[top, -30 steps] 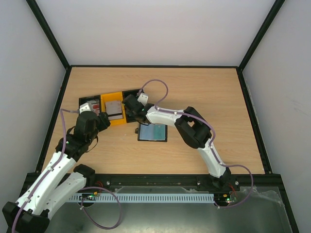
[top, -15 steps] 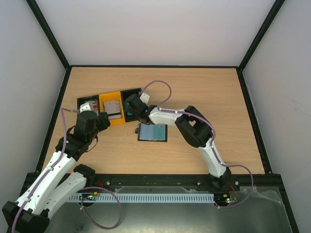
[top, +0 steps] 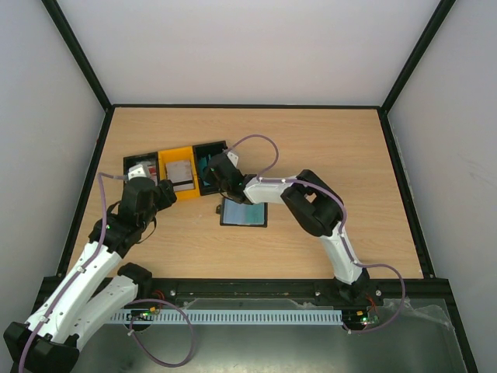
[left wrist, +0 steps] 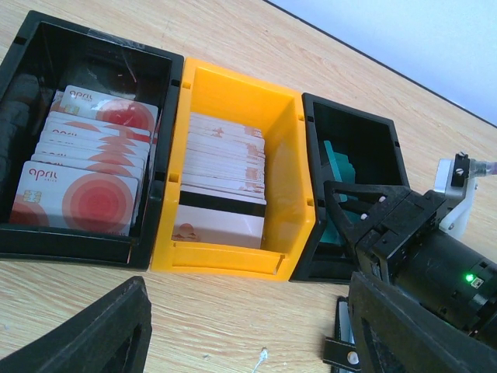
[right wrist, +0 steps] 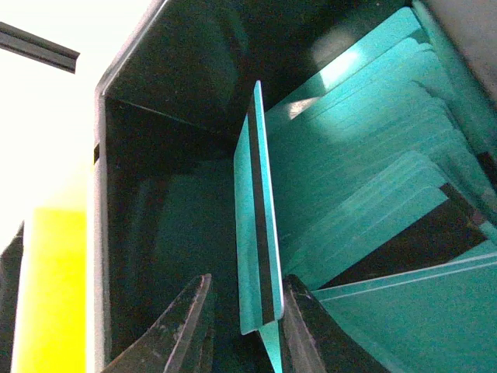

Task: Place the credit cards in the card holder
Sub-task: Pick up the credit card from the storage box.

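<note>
Centre of the overhead view: black card holder (top: 244, 211) lies open, showing teal, seemingly one card in. Right gripper (top: 211, 169) reaches into a black bin (top: 208, 144).

Left wrist view: left gripper (left wrist: 248, 342) gapes empty below full stacks of red-and-white cards (left wrist: 85, 167) and white cards (left wrist: 224, 167).

Right wrist view: fingers (right wrist: 186, 326) closely flank one upright teal card (right wrist: 255, 225); whether they pinch it, I cannot tell. Most cards remain.

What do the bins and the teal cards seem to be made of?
The yellow bin and black bins look like moulded plastic, slightly glossy: uniform colour, soft highlights on the walls. The teal cards are probably thin stiff plastic with a glossy face: glare patches show, and one stands on edge unbent.
</note>
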`<state>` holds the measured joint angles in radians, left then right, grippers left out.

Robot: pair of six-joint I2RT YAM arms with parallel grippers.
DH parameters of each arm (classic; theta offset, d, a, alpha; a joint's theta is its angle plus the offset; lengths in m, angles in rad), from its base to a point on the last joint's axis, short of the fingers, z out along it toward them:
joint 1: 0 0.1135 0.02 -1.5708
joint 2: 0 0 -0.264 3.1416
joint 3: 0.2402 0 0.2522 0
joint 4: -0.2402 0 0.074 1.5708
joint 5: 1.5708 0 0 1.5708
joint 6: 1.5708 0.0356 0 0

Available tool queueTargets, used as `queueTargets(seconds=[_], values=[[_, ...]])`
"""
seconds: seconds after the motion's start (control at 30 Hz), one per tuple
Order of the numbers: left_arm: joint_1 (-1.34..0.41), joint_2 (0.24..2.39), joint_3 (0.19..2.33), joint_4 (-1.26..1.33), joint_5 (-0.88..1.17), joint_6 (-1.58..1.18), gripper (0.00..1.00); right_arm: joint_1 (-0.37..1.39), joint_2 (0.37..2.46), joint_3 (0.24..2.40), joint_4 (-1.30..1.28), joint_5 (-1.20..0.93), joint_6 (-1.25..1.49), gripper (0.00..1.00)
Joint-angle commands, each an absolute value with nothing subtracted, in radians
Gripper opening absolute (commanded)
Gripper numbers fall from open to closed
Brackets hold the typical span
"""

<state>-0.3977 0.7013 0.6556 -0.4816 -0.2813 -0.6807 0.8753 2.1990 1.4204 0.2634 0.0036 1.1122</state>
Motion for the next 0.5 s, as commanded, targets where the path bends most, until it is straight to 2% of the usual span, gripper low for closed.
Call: queueTargets(seconds=[0.0, 0.33, 0.47], values=[[-0.39, 0.702, 0.67, -0.487, -0.296, -0.667, 0.71, 0.867, 2.187, 1.396, 0.299, -0.034, 1.144, 0.24], [-0.39, 0.705, 0.67, -0.489, -0.299, -0.668, 0.71, 0.865, 2.243, 1.487, 0.196, 0.069, 1.097, 0.24], [-0.39, 0.705, 0.669, -0.49, -0.302, -0.668, 0.71, 0.865, 2.265, 1.513, 0.186, 0.089, 1.092, 0.15]])
